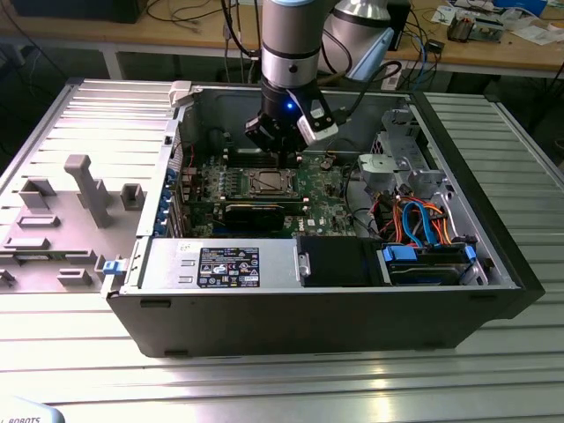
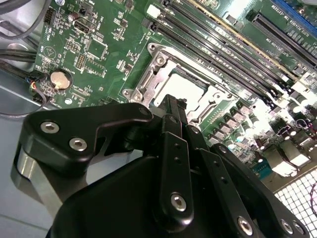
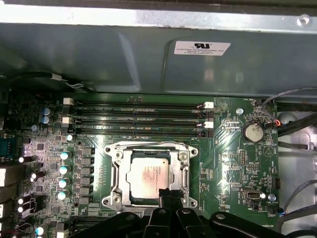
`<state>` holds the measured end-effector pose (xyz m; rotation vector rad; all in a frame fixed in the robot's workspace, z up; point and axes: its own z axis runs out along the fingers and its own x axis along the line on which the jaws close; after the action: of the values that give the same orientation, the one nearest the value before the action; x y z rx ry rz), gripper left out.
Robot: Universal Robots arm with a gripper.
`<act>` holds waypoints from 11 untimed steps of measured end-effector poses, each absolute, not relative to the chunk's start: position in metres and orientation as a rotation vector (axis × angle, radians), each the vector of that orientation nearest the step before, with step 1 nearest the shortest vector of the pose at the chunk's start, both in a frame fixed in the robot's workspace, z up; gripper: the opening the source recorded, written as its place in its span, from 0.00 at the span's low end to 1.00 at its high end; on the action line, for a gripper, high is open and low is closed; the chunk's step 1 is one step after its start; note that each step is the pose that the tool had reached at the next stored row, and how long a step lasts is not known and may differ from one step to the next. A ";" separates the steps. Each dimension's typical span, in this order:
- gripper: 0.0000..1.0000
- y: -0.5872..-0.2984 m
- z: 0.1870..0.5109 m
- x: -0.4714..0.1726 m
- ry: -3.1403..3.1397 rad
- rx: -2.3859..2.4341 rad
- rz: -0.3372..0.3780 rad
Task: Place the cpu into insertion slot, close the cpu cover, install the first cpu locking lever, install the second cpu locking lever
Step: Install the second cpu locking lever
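Flat square silvery-grey cpu (image 3: 148,179) sat in the metal-rimmed square insertion slot (image 3: 115,163) on the green circuit board (image 3: 228,163); black matte gripper (image 3: 171,197) jaws together above it.

- The cpu (image 3: 150,178), a small flat square chip with a silvery-grey metal top, is lying flat and level inside the insertion slot (image 3: 117,155), beside the long memory slots (image 3: 136,115).
- The insertion slot, a square socket with a silvery metal rim, is sitting on the green circuit board, parallel to those memory slots.
- The cpu cover (image 3: 182,156), a thin silvery frame, appears to be lying down around the chip, its window showing the chip's top.
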<state>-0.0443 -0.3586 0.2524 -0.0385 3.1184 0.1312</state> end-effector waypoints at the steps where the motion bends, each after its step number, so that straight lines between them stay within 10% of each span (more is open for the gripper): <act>1: 0.11 -0.361 0.252 -0.044 3.118 -0.039 0.137; 11: 0.11 -0.378 0.252 -0.045 3.110 -0.037 0.266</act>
<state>-0.0445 -0.3777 0.2522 -0.0372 3.1098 0.2661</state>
